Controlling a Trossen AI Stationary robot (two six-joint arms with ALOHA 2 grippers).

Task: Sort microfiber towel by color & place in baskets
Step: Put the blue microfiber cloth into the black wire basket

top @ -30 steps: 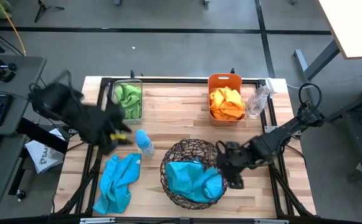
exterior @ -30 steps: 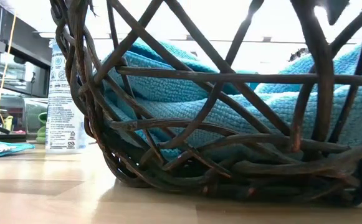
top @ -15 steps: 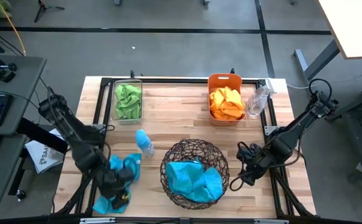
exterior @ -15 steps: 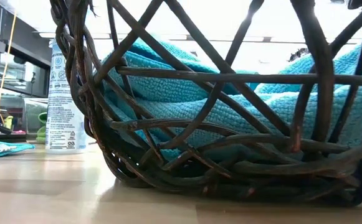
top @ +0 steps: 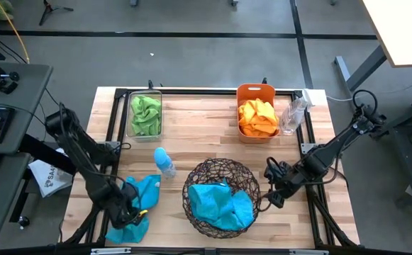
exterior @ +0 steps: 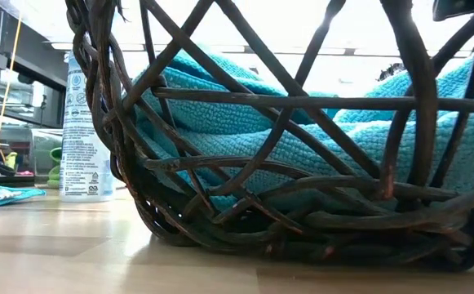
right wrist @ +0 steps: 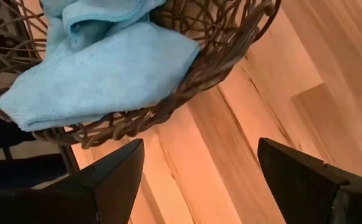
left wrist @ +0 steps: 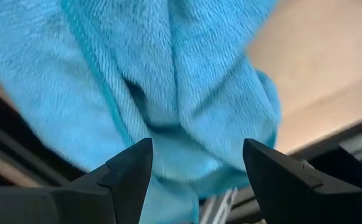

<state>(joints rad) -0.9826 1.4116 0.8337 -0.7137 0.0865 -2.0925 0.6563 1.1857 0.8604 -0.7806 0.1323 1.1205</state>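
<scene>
left tool (top: 129, 212) is hovering part open over the last blue towel (top: 136, 205) at 7 o'clock; might be snagging the counter (top: 191, 142) edge; right tool (top: 271, 193) is sitting wide, empty

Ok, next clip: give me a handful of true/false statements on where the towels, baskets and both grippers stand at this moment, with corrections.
1. The green towels lie in the clear bin. True.
2. The orange towels lie in the round wire basket. False: they lie in the salmon-orange basket; the wire basket holds turquoise towels.
3. The left gripper is open over a turquoise towel lying on the table. True.
4. The right gripper is shut on a towel. False: it is open and empty, beside the wire basket.
5. A blue-capped bottle stands between the clear bin and the wire basket. True.
</scene>
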